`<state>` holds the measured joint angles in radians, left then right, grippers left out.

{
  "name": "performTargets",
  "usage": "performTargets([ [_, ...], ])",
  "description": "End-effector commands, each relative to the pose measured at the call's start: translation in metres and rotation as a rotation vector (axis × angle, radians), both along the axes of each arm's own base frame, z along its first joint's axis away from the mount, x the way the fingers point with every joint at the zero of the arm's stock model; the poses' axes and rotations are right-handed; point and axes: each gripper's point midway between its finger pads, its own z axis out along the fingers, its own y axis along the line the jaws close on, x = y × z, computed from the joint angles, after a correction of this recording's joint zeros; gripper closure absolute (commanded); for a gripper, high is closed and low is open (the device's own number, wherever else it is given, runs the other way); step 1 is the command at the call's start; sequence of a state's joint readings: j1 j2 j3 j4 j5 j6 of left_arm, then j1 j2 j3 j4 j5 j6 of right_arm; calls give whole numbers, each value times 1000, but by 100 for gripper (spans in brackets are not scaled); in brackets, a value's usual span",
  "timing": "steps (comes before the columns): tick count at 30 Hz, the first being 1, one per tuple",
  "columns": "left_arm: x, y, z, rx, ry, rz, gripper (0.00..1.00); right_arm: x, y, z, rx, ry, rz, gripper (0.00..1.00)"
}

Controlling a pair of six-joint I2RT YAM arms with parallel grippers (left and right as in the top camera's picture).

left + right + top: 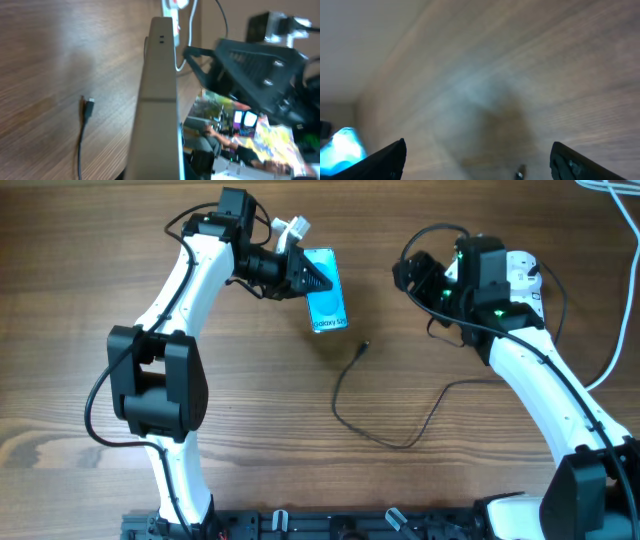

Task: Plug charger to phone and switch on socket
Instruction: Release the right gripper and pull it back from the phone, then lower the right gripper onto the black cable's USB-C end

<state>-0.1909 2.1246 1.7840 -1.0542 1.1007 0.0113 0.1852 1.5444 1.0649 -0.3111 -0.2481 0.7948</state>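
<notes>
The phone [326, 298], with its cyan screen, is held at its upper end by my left gripper [312, 278], which is shut on it. In the left wrist view I see the phone [157, 110] edge-on, reaching away from the camera. The charger [385, 435] lies looped on the table, its small dark connector [364, 347] free just right of and below the phone; it also shows in the left wrist view [89, 107]. My right gripper [410, 275] is open and empty [480, 162] above bare table, right of the phone. The white socket [525, 270] is partly hidden under the right wrist.
A thick white cable [625, 300] runs down the table's far right edge. The wooden table [260, 430] carries everything. The right arm [260, 65] shows beyond the phone in the left wrist view. The blurred phone [342, 147] glows at the right wrist view's lower left.
</notes>
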Motion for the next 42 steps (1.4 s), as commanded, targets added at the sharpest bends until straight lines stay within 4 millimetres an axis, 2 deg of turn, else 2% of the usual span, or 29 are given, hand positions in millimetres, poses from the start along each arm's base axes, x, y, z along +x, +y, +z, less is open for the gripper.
performTargets([
  [1,2,7,13,-85,-101,-38,96,-4,2,-1,-29,5,51,8],
  [4,13,27,18,-114,-99,11,96,-10,5,-15,-15,59,72,14],
  [9,23,52,37,-224,-98,69,96,-16,24,-39,25,132,135,25],
  [14,24,53,37,-227,-96,73,96,-25,47,-66,18,201,179,38],
  [17,24,53,37,-225,-69,84,96,-29,53,-82,15,245,187,48],
  [22,25,54,36,-215,-27,102,96,-35,67,-102,14,294,201,60],
  [29,30,61,15,-87,54,165,96,-42,72,-122,10,353,195,61],
  [35,31,63,9,-46,72,185,96,-45,73,-125,11,370,171,66],
  [41,36,65,7,-32,68,203,96,-52,83,-127,-16,375,177,67],
  [42,39,66,6,-23,80,220,96,-55,86,-128,-22,382,182,71],
])
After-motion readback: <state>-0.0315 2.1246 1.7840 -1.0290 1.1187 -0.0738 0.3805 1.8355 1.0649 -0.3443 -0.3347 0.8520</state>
